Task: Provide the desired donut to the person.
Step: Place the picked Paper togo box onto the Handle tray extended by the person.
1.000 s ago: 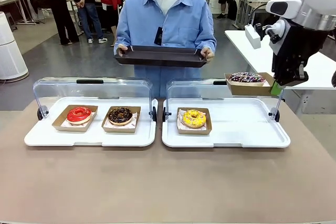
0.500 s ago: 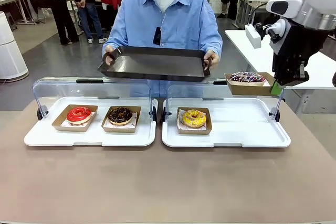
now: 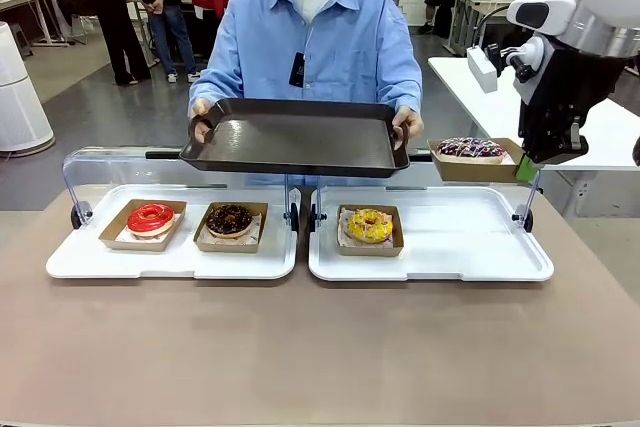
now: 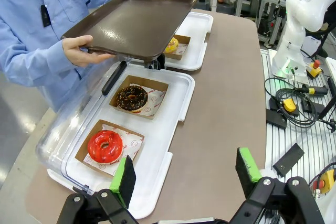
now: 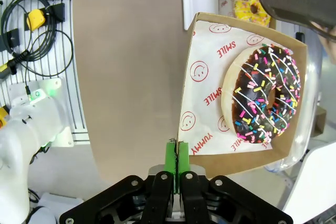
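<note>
The right gripper (image 3: 524, 168) is clamped shut on the edge of a cardboard box (image 3: 470, 172) holding the sprinkled donut (image 3: 470, 148). It holds the box in the air over the far right corner of the right white tray (image 3: 470, 252). Just to the box's left, across a narrow gap, is the end of the dark tray (image 3: 295, 142). The person (image 3: 320, 37) holds this tray by both short ends, tilted, above the far edges of the white trays and their raised clear lids (image 3: 110, 169). The right half of the right white tray is bare, as is the near half of the table (image 3: 320, 347). The yellow donut (image 3: 370, 224), chocolate donut (image 3: 229, 218) and red donut (image 3: 150, 216) sit boxed below. The left gripper (image 4: 185, 170) hangs wide open, holding nothing, off to the left of the left white tray.
</note>
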`<action>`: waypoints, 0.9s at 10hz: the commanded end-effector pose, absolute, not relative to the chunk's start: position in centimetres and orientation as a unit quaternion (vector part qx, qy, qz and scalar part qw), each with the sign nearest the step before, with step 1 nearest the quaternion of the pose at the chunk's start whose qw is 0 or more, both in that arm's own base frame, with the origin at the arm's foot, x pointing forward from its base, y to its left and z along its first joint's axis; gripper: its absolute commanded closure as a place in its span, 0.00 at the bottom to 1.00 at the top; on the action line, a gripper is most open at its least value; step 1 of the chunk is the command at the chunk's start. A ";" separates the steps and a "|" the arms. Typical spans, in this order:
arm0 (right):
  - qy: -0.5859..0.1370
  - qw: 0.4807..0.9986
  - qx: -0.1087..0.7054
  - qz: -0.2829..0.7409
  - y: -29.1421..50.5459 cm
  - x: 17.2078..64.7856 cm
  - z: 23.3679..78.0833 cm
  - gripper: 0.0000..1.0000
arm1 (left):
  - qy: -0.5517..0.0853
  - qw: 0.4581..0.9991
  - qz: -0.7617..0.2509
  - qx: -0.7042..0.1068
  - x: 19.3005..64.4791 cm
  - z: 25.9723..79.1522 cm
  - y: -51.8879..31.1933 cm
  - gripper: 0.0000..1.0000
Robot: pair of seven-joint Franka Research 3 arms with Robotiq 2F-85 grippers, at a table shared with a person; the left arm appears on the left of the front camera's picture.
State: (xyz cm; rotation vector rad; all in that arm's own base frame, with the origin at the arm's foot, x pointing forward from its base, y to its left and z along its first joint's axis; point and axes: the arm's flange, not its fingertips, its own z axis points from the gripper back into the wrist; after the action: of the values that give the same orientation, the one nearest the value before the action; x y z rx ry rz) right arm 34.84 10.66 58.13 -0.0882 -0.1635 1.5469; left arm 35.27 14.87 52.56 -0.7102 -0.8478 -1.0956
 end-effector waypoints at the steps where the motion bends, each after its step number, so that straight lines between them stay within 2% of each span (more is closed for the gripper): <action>1: -0.069 0.715 -0.046 0.695 10.6 34.5 57.8 1.00 | -0.391 0.707 -0.492 -0.323 35.3 52.8 14.9 0.00; 6: -0.074 0.712 -0.040 0.698 10.7 34.8 58.1 0.98 | -0.391 0.707 -0.492 -0.323 35.3 52.8 14.9 0.00; 9: -0.080 0.684 -0.090 0.719 17.0 33.8 62.9 0.98 | -0.391 0.707 -0.492 -0.323 35.3 52.8 14.9 0.00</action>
State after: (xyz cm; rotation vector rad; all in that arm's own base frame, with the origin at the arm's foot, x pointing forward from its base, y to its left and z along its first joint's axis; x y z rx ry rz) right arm 33.52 15.22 61.41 -0.1561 -0.2068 1.6205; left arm 35.27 14.85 52.56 -0.7102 -0.8474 -1.0961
